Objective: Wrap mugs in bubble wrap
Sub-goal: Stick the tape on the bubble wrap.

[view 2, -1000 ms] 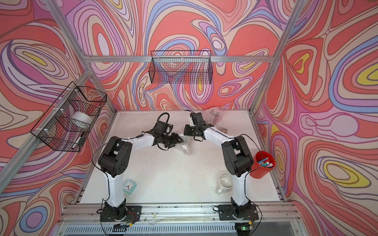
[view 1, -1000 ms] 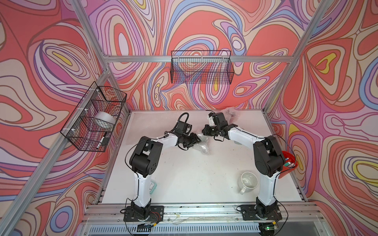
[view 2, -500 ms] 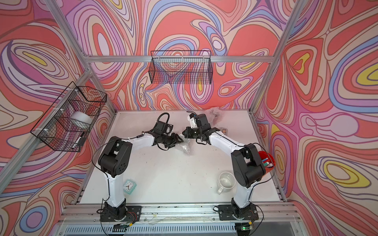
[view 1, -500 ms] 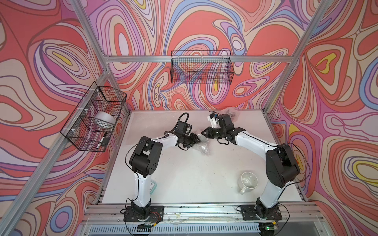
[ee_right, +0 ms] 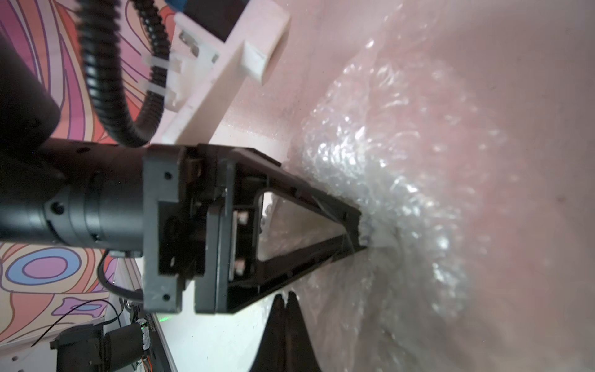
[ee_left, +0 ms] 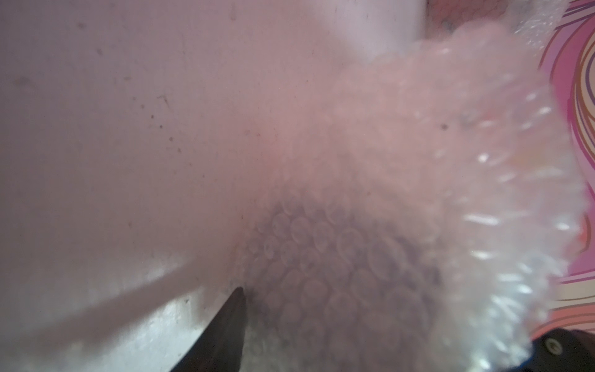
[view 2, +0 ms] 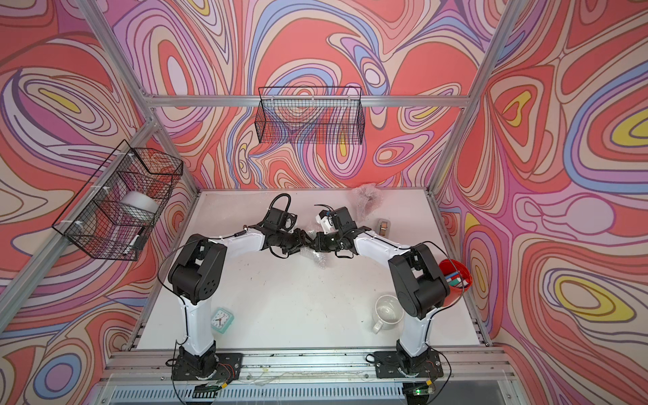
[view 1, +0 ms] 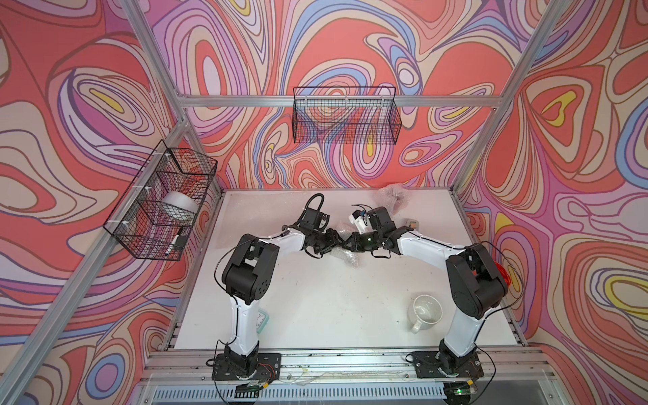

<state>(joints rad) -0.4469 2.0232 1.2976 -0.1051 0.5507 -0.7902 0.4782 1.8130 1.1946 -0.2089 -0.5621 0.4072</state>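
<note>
The left gripper [ee_right: 362,228] is seen clamped on a crumpled bundle of bubble wrap [view 1: 349,258], which lies on the white table [view 1: 315,308] towards the middle rear. In the left wrist view only 1 finger [ee_left: 230,325] is shown, pressed against the bundle. The other is hidden behind the wrap, through which a greyish-lavender shape is made out. The right gripper [ee_right: 285,299] is closed, its 2 tips together just beside the bundle; whether any film is pinched between them cannot be told. In both top views the 2 grippers are found tip to tip above the bundle, so most of it is covered.

A 2nd bundle [view 1: 393,199], reddish inside, is set at the rear edge behind the right wrist. A flat clear sheet [view 1: 242,224] is faintly seen at the rear left. The white mug [view 1: 426,311] is stood upright and unwrapped near the front right, just beside the right arm's elbow.

A red cup with markers [view 2: 455,278] is placed at the right edge; in a top view the cup [view 1: 503,277] is almost hidden by that elbow. A small clock [view 2: 221,318] is laid beside the left arm, by which it is half covered in a top view [view 1: 262,321]. A small grey object [view 2: 384,226] is set behind the right arm. On the walls 2 wire baskets are hung: a rear basket [view 1: 345,119] and a side basket [view 1: 140,228], in which a white roll [view 1: 179,207] and a marker [view 1: 174,242] are kept.
</note>
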